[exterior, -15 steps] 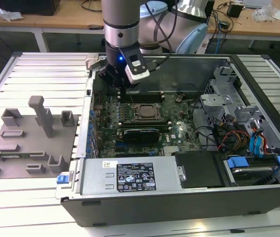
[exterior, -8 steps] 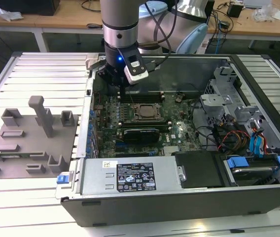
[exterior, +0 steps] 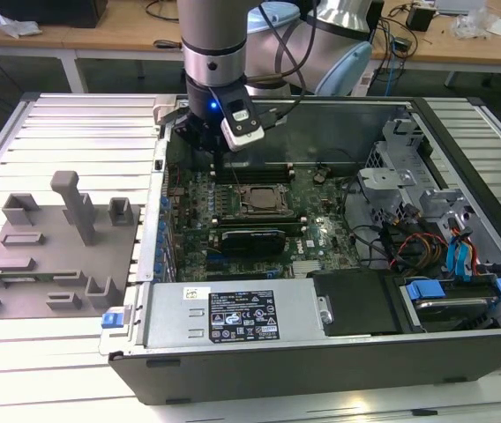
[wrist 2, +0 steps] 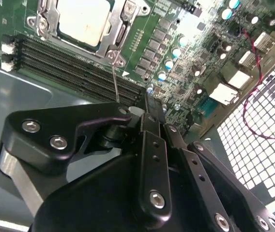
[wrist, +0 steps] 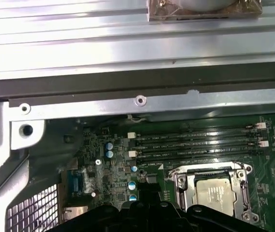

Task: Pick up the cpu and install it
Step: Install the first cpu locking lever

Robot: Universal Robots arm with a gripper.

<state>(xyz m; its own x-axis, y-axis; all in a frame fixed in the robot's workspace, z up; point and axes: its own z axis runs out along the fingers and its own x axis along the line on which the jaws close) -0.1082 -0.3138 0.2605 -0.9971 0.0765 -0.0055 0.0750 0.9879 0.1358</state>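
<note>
In the second wrist view the gripper (wrist 2: pixel 146 108) is hovering over the motherboard (wrist 2: pixel 186 72), beside the memory slots (wrist 2: pixel 74 67); it is closed. Beyond the slots the cpu (wrist 2: pixel 84 21) is lying flat inside the metal-framed socket (wrist 2: pixel 48 21). Farther, at the exterior view's left, a grey tray (exterior: pixel 56 256) is resting outside the computer case (exterior: pixel 321 352).

The exterior view looked steeply down from well back on the whole open computer case (exterior: pixel 321 352). Both wrist views sat close over its motherboard (wrist 2: pixel 176 48) (wrist: pixel 108 169) — from differing angles — sharing the cpu (wrist 2: pixel 82 21) (wrist: pixel 215 193), socket (wrist 2: pixel 46 17) (wrist: pixel 181 181) and memory slots (wrist 2: pixel 69 67) (wrist: pixel 195 145).
</note>
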